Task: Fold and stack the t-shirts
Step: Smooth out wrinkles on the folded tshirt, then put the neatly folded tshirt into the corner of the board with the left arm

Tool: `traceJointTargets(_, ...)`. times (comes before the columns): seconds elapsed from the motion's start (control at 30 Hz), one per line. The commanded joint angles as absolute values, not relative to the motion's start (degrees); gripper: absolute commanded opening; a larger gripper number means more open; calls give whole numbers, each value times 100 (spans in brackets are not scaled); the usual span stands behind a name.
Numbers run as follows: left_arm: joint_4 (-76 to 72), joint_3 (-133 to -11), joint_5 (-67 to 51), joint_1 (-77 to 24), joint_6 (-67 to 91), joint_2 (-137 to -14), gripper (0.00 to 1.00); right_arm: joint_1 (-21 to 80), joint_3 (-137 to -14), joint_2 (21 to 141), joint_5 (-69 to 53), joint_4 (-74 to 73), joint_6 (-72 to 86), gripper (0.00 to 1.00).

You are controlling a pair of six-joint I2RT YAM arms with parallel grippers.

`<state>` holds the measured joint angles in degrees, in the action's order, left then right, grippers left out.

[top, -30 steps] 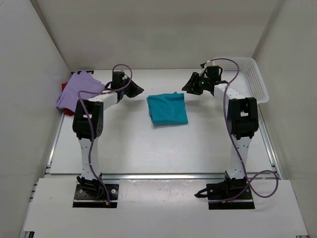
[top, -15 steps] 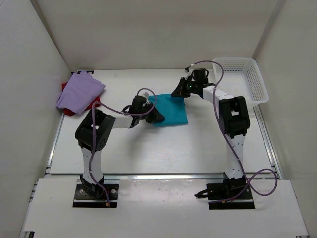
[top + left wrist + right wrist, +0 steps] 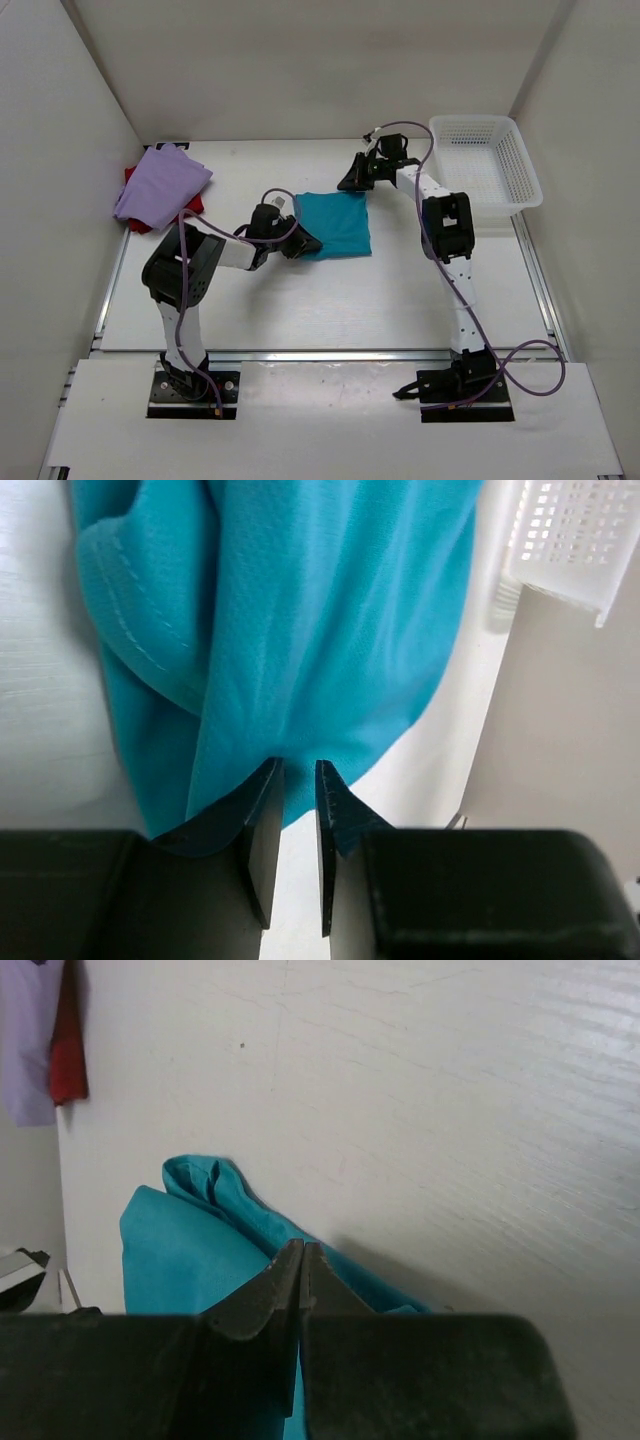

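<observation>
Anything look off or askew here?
Nothing damaged. The lavender t-shirt lies askew over the dark red t-shirt at far left, edges not aligned. The teal t-shirt has one corner bunched, seen from the right wrist.

Bright, even light and soft shadows (the left gripper [image 3: 298,772] nearest the lens looks blurred).

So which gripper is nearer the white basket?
Right. The right gripper is at the far edge of the teal shirt, toward the basket; the left gripper is at its near-left corner.
</observation>
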<state>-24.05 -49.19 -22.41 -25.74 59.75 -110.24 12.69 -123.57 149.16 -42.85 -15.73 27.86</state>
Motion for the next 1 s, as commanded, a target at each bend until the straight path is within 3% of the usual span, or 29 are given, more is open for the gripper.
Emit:
traceJointTargets(0.0,-2479,-5106,-2382,-2576,6030,-10451,31,1292,-13121,14872,-4193,-2520,2427,0)
traceJointTargets(0.07,-2286,-5238,-2251,-2436,5898,-10275,34,1344,-13184,14652,-4044,-2802,2120,2)
traceJointTargets(0.17,-2171,-5134,-2250,-2041,5801,-10134,44,1449,-12563,13671,-3755,-2778,1865,15)
traceJointTargets(0.37,-1715,-4992,-1953,-1283,5091,-9976,84,1538,-10333,11527,-3428,-1847,1968,33)
traceJointTargets(0.47,-1407,-5141,-1767,-1248,4721,-10168,85,1555,-8603,10288,-3235,-699,2302,50)
traceJointTargets(0.7,-1732,-5562,-2267,-1344,4623,-11072,80,1529,-5480,8422,-3357,851,2909,51)
traceJointTargets(0.9,-1977,-6134,-2583,-1635,4719,-11741,76,1310,-4160,7683,-3339,1098,2970,51)
traceJointTargets(0.97,-1865,-6318,-2514,-1714,4702,-11882,68,1231,-3860,7568,-3366,1151,2980,49)
